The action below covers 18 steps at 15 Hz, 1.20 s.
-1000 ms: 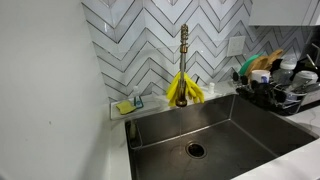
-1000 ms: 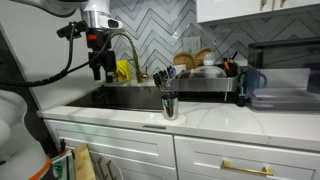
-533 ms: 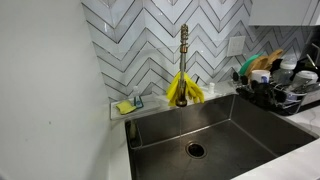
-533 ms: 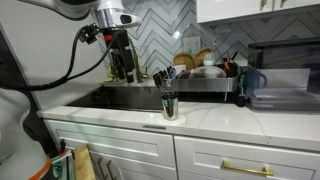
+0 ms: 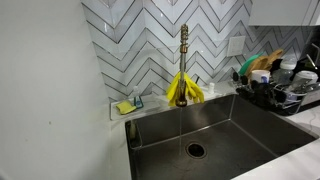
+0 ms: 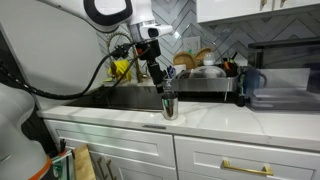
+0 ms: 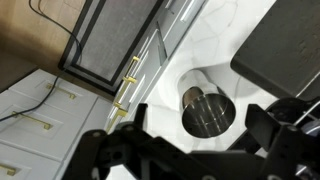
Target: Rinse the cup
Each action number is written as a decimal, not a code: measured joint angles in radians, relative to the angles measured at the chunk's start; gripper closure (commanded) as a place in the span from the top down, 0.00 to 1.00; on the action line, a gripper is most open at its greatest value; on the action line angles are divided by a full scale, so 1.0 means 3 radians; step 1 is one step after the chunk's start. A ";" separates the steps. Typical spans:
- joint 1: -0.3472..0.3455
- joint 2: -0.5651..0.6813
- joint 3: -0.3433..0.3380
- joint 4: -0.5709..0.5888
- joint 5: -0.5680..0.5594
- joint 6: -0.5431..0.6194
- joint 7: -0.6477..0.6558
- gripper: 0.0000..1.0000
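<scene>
The cup [image 6: 168, 105] is a shiny metal tumbler standing upright on the white counter in front of the sink [image 6: 120, 97]. In the wrist view the cup [image 7: 208, 108] shows from above, its mouth open and empty. My gripper [image 6: 160, 84] hangs just above the cup, fingers pointing down. In the wrist view my gripper [image 7: 200, 142] is open, with a dark finger on each side of the cup. It holds nothing. The faucet [image 5: 184, 45] stands behind the steel sink [image 5: 240, 125], and a thin pale line runs from it towards the drain [image 5: 195, 150].
Yellow gloves [image 5: 184, 90] hang on the faucet. A sponge holder [image 5: 126, 105] sits at the sink's back corner. A full dish rack [image 6: 205, 75] stands behind the cup, and a dark appliance [image 6: 285, 72] beside it. White drawers [image 6: 110, 150] lie below the counter.
My arm has swung from over the sink along the counter to just above the cup. A thin line now shows under the faucet.
</scene>
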 measured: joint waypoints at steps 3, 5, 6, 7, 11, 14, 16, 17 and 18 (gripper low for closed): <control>-0.0001 0.0120 0.0000 0.0071 0.0033 0.0022 0.0064 1.00; -0.0004 0.0122 0.0000 0.0083 0.0037 0.0022 0.0069 1.00; -0.0004 0.0123 0.0001 0.0085 0.0036 0.0022 0.0076 1.00; -0.0004 0.0127 0.0002 0.0086 0.0045 0.0023 0.0111 1.00; -0.0004 0.0196 0.0001 0.0090 0.0237 0.0180 0.0274 1.00; -0.0004 0.0284 0.0001 0.0106 0.0370 0.0361 0.0388 1.00; -0.0004 0.0358 0.0001 0.0115 0.0416 0.0420 0.0479 1.00; -0.0004 0.0397 0.0001 0.0121 0.0442 0.0432 0.0523 1.00; -0.0004 0.0435 0.0001 0.0125 0.0465 0.0445 0.0558 0.94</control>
